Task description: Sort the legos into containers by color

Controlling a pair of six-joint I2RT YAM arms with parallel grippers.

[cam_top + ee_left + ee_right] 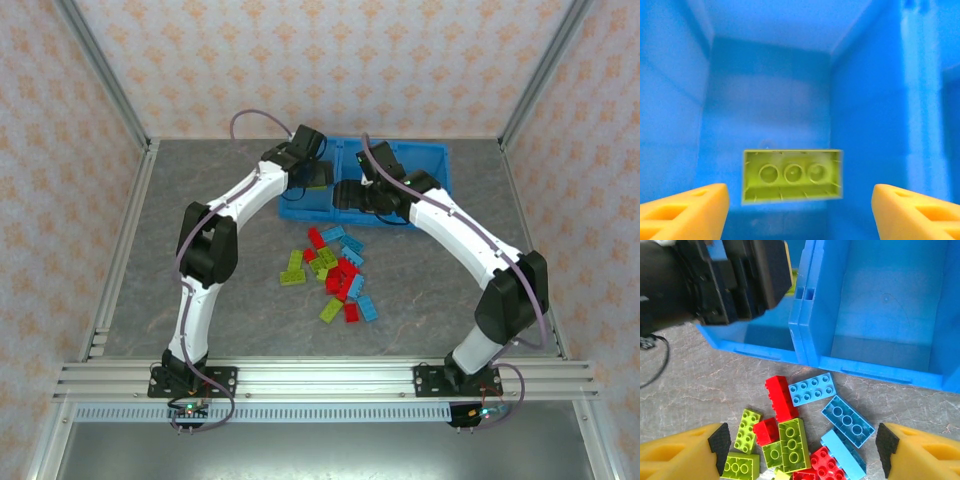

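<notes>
Top external: I see my left gripper (312, 172) over the bin's (425, 150) left compartment, with legos (335, 275) piled nearby. Left wrist: jaws apart, green brick (792, 176) loose between them. Right wrist: right gripper (802, 440) spread wide above the legos.

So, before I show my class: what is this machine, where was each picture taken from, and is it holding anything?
Two robot arms stand on a table. One picture looks down from above; two come from wrist cameras, orange fingers at the bottom. Red, green and blue bricks lie before a blue bin. The left pincer reaches into the bin, open, a green brick between its fingers, untouched. The right pincer hangs open over those bricks, holding nothing.
</notes>
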